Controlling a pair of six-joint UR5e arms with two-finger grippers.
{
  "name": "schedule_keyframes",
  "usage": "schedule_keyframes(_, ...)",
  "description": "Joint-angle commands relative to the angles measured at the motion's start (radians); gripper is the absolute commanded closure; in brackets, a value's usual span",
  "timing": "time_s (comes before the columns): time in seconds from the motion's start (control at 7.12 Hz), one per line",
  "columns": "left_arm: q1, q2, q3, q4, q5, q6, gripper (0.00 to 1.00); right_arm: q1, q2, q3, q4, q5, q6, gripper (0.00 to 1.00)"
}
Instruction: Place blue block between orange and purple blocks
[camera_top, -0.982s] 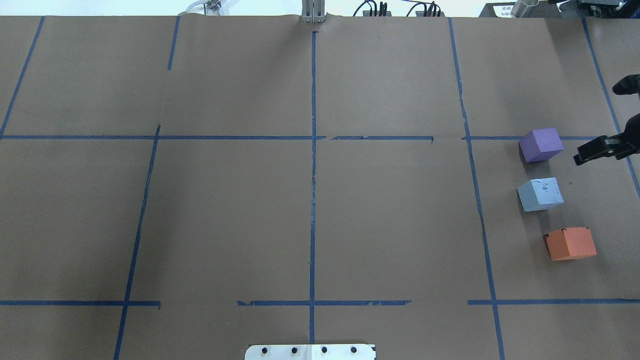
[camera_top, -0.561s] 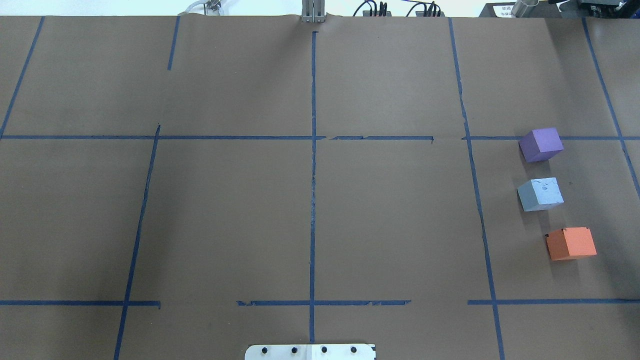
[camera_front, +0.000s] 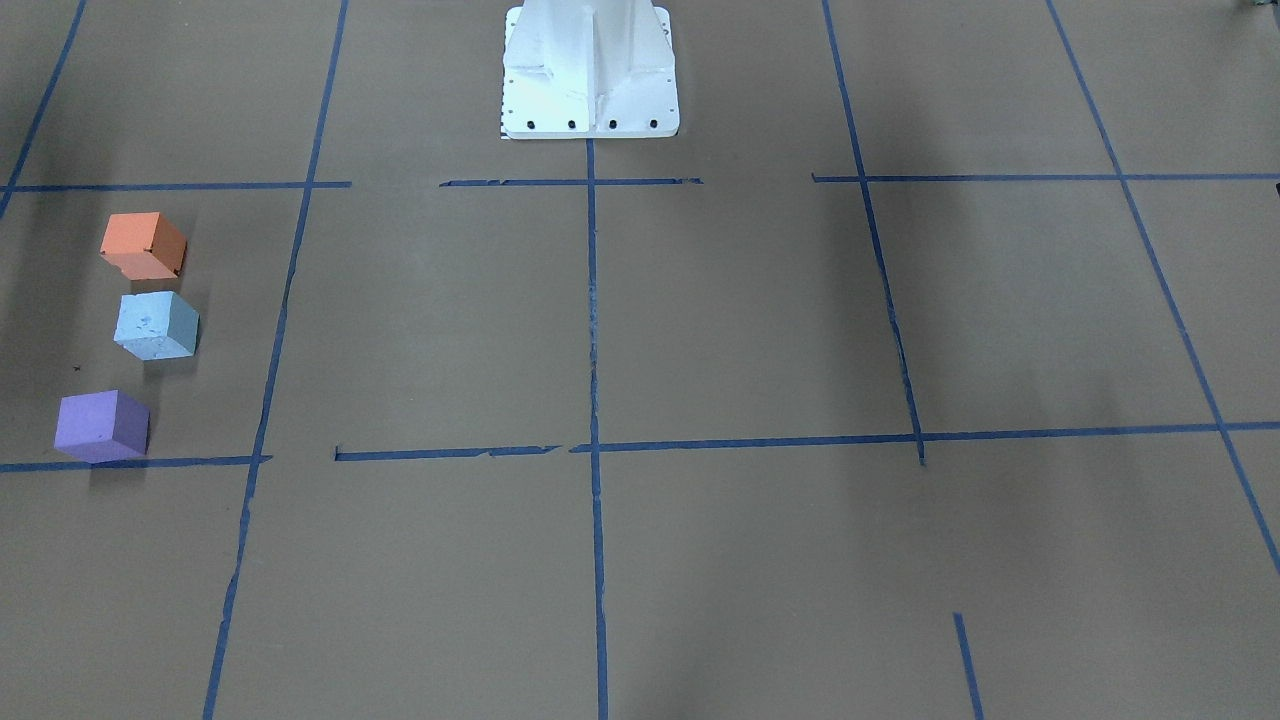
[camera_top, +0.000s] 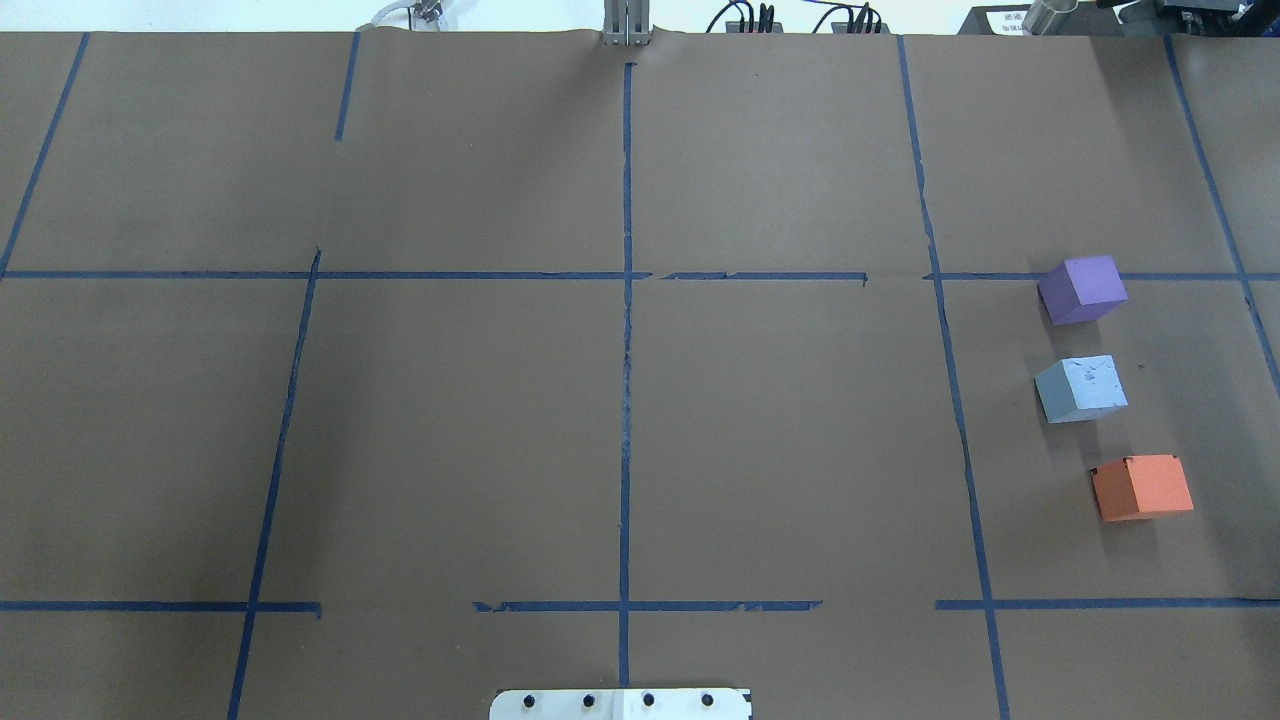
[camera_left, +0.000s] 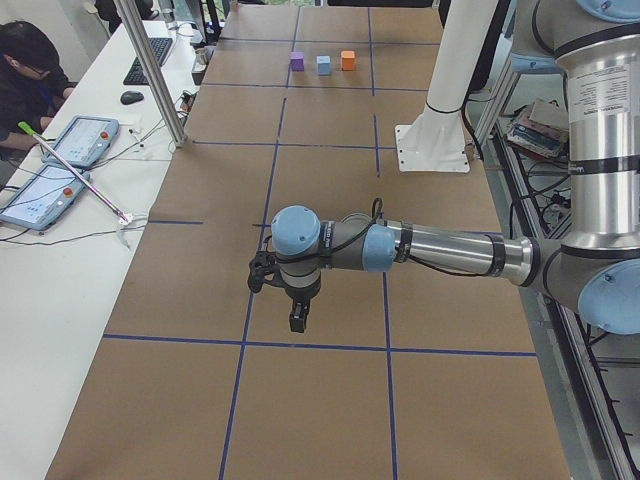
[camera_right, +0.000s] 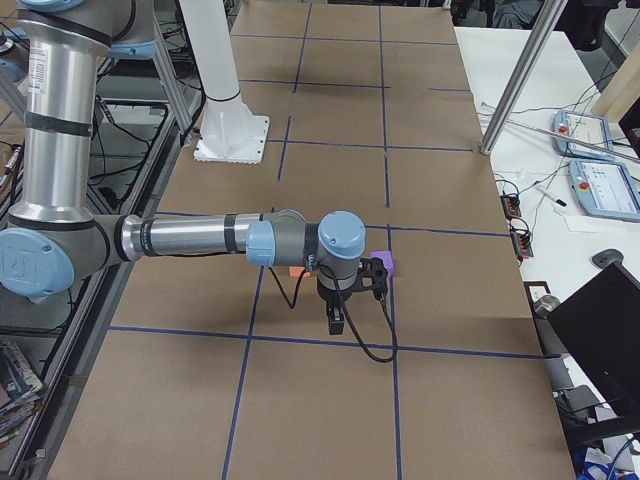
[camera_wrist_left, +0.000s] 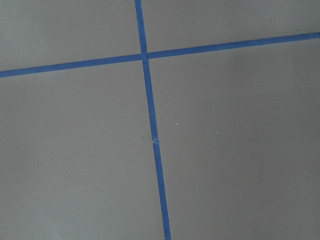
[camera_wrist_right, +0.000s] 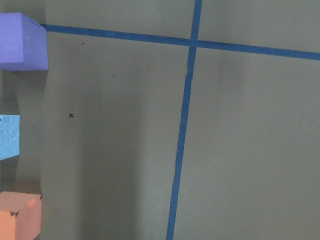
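Right pincer (camera_right: 337, 322) has left the overhead view, where a second ago it hung just beside the purple block (camera_top: 1083, 289). It now sits out to the side of the row, touching no block. Whether it or the left pincer (camera_left: 297, 318), far off over bare desk (camera_top: 450, 420), is wide or narrow, I cannot tell. The blue block (camera_top: 1080, 388) lies free between the purple block and the orange block (camera_top: 1142, 487), touching neither. The placement looks complete, with the arm withdrawn.
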Motion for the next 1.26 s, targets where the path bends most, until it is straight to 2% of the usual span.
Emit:
schedule_keyframes(0.0,0.0,-0.003,0.019,0.001,-0.007,-0.007,0.0,0.002,-0.004,-0.001,0.001,0.009,0.005,0.0)
schedule_keyframes(1.12,0.009,0.009,0.025,0.012,0.01,-0.006,0.0,0.002,-0.001,0.004,0.001,0.013,0.005,0.0)
